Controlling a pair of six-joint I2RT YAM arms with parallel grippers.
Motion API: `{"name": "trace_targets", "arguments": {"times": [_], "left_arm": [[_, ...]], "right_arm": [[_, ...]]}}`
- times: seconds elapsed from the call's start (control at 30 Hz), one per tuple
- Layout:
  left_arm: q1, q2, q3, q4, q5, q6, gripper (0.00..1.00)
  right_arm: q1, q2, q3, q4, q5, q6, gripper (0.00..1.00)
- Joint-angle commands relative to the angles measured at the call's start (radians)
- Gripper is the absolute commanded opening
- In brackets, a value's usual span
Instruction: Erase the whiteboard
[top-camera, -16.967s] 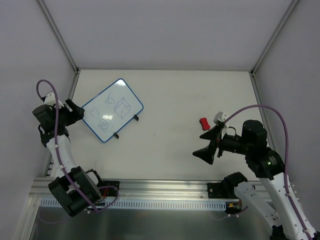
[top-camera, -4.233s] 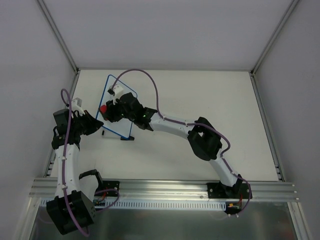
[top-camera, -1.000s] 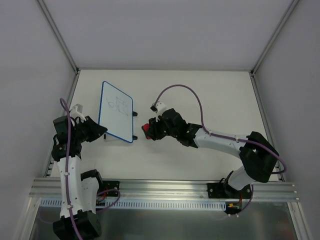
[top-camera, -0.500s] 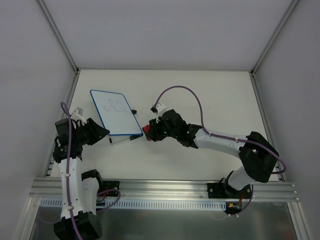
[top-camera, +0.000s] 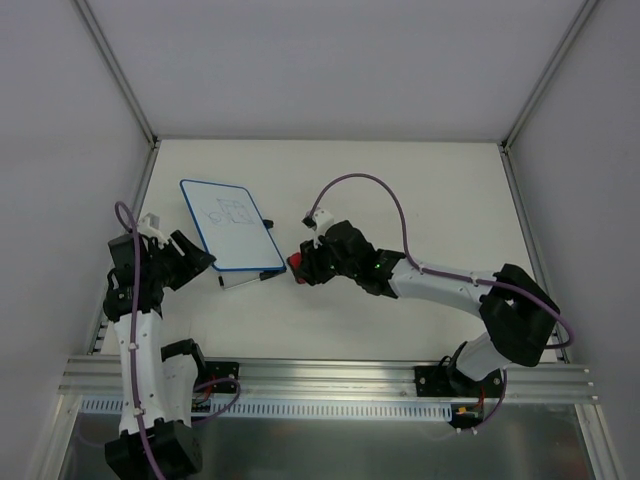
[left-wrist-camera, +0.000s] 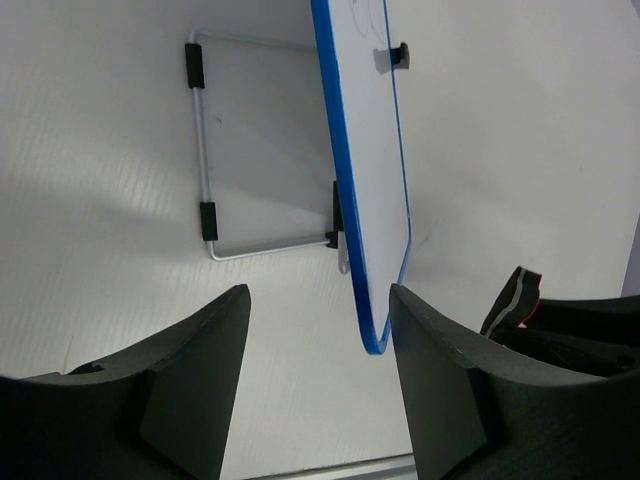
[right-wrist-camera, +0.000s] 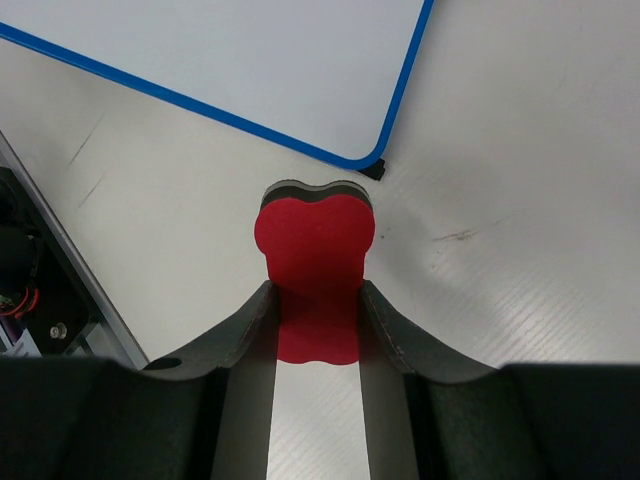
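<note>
The whiteboard (top-camera: 228, 228), white with a thin blue rim and faint blue doodles near its far end, stands tilted on its wire stand at the table's left. My left gripper (top-camera: 198, 262) is open at the board's near left corner. In the left wrist view the blue-rimmed whiteboard (left-wrist-camera: 368, 170) runs edge-on, its near corner between my left gripper's (left-wrist-camera: 318, 300) spread fingers, touching neither. My right gripper (top-camera: 303, 264) is shut on the red bone-shaped eraser (right-wrist-camera: 315, 240), just right of the board's near right corner. The right wrist view shows the whiteboard (right-wrist-camera: 230, 60) a short gap ahead of the eraser.
The bent wire stand (left-wrist-camera: 205, 150) with black clips lies on the table under the board. Grey walls close in the table on the left, far and right sides. An aluminium rail (top-camera: 320, 375) runs along the near edge.
My left gripper has closed a little, and the whiteboard has turned. My right gripper has shut on the eraser and brought it to the board.
</note>
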Motion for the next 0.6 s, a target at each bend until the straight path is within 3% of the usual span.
{"name": "trace_targets", "arguments": {"times": [0.0,0.27,0.57], "left_arm": [[-0.011,0.035,0.098,0.003,-0.054,-0.029,0.58],[-0.011,0.222,0.269,0.007,-0.087,-0.009,0.54],[-0.009,0.428,0.333,0.020,-0.103,0.007,0.54]], "right_arm": [[0.001,-0.075,-0.017,-0.015,-0.003,-0.028,0.03],[-0.014,-0.210,-0.055,-0.071,0.031,-0.064,0.03],[-0.043,-0.311,-0.121,-0.089,0.047,-0.072,0.03]]}}
